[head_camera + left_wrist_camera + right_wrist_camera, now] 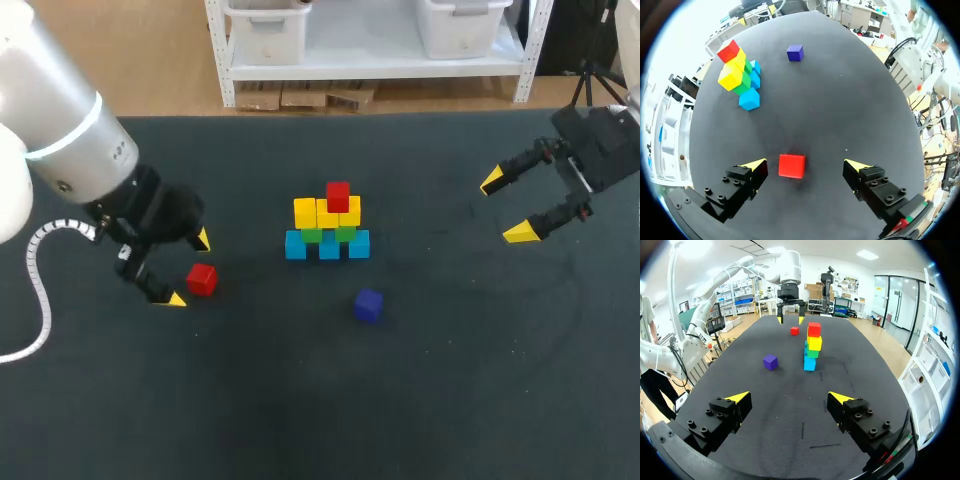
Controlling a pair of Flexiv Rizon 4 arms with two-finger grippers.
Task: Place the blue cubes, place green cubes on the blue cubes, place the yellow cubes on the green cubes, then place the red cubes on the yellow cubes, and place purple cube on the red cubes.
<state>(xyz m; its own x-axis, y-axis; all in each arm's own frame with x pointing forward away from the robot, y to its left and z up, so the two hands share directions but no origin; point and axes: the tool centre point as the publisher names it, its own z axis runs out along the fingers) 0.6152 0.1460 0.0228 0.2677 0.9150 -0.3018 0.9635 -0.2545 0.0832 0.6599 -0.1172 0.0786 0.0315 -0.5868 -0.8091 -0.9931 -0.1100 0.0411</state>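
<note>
Centrally, cube stack [327, 225], loose red cube [201, 279] inside left tool [189, 270], spread wide, right tool [506, 207] spread wide.

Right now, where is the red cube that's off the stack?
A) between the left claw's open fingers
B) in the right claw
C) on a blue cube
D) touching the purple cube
A: the red cube sits between the left claw's open fingers, neither touching it.

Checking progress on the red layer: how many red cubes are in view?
2. The stacked red cube sits on the yellow cubes; the loose red cube lies on the table between the left gripper's open fingers. None looks hidden.
</note>
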